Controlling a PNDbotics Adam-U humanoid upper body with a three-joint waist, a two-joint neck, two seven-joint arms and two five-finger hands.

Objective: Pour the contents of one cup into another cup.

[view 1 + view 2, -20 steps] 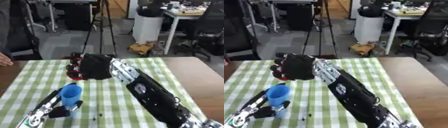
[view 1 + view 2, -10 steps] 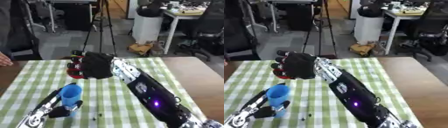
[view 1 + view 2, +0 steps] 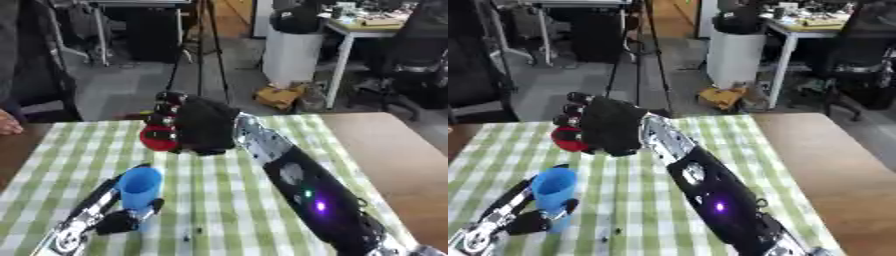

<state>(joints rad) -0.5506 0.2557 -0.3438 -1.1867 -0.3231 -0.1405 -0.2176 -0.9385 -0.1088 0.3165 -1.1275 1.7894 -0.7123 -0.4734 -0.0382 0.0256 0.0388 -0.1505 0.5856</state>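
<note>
**A:** Describe the left eye view for me. What are your hands doing?

**B:** Your right hand [image 3: 203, 125] reaches out over the far part of the green checked tablecloth [image 3: 227, 200], its back toward the camera. Its fingers are curled around a red cup [image 3: 158, 138], which shows only as a red patch at the hand's left edge. Your left hand [image 3: 118, 220] comes in at the lower left and grips a blue cup [image 3: 140, 186], fingers wrapped round its lower part. The blue cup stands upright with its mouth open to the top, which suits it as the receiver.

**A:** How do the cups lie to each other?

**B:** They are apart, the red cup farther from you than the blue. I cannot tell what the red cup contains.

**A:** And the right eye view?

**B:** It shows the same arrangement from slightly to one side. The red cup [image 3: 570, 139] sits half hidden behind your right hand's dark knuckles [image 3: 608, 127]. The blue cup [image 3: 554, 191] is near the lower left, still level in your left hand [image 3: 527, 222]. You probably hold both so one can be tipped over the other; pouring seems not yet begun, since the red cup is not above the blue one.
</note>
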